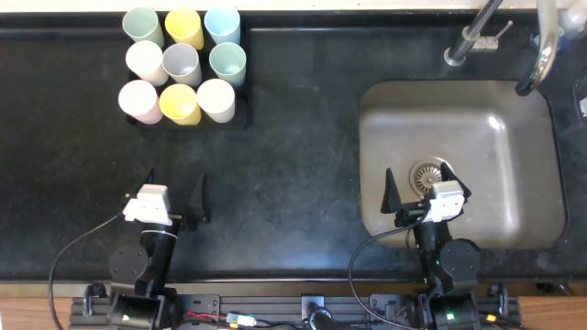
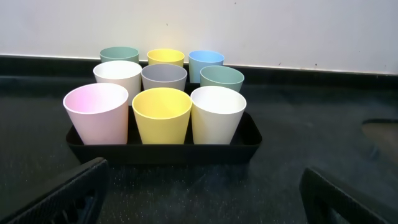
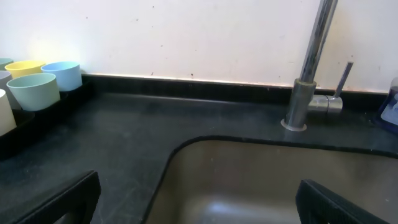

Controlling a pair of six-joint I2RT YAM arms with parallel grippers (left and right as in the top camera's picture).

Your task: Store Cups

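Observation:
Several cups stand upright in a black tray at the back left of the dark counter. The front row holds a pink cup, a yellow cup and a white cup. My left gripper sits in front of the tray, open and holding nothing. Its wrist view faces the tray with the pink cup, yellow cup and white cup nearest. My right gripper is open above the sink, nothing between its fingers.
A faucet stands behind the sink basin, with its post and side lever in the right wrist view. A blue container sits at the counter's far right. Bare dark counter lies between tray and sink.

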